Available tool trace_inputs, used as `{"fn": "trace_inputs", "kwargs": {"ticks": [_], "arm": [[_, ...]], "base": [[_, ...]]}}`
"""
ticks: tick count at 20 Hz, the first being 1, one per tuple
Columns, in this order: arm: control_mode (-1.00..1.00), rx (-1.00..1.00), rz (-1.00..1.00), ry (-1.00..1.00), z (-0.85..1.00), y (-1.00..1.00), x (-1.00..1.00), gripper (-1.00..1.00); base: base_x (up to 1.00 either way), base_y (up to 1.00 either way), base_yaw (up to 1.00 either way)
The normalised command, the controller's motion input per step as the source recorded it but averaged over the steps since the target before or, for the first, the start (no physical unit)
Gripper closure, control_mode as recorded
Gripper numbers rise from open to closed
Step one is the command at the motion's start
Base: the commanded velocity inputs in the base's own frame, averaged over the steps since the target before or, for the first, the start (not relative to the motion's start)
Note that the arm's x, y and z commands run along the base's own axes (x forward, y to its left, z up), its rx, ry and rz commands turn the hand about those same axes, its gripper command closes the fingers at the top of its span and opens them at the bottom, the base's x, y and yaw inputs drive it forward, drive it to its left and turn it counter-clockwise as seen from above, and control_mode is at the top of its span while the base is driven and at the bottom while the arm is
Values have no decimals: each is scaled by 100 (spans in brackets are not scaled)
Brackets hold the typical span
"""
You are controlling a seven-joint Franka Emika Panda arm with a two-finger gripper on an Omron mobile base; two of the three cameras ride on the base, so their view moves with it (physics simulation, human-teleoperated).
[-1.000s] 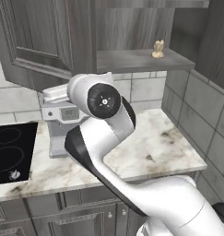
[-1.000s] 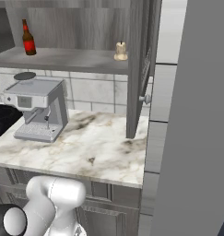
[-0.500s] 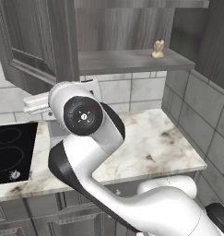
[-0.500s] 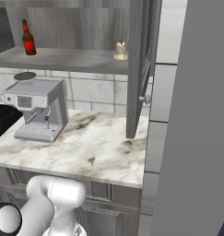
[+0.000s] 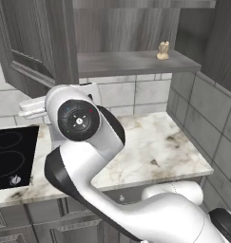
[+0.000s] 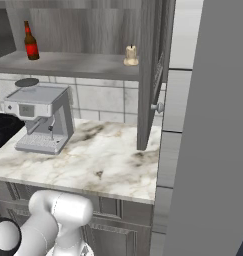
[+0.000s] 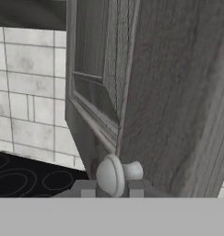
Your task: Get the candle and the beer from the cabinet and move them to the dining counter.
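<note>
The gripper [image 7: 112, 190] is clamped on the cabinet's left door knob [image 7: 114, 174], doors open, while candle [image 6: 130, 54] and beer [image 6: 30, 41] sit untouched on the shelf beyond it, nothing yet moved

The cabinet [image 6: 83, 65] shelf bears the beer [image 6: 30, 42] and the candle [image 6: 130, 55].

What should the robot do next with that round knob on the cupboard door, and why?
Probably let go of the knob and back away. The gripper is shut on it, and the cabinet already stands open, with the candle and beer showing on the shelf.
</note>
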Motion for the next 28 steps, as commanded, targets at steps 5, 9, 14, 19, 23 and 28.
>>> {"fn": "trace_inputs", "kwargs": {"ticks": [5,9,14,19,23,28], "arm": [[-100,0,0,0,0,0,0,-100],[-100,0,0,0,0,0,0,-100],[-100,0,1,0,0,0,-8,-100],[-100,0,3,-3,16,0,-48,-100],[-100,0,1,-2,21,-9,-72,-100],[-100,0,8,-4,17,-55,-42,-100]], "base": [[0,0,0],[0,0,0],[0,0,0],[0,0,0],[0,0,0],[0,0,0]]}}
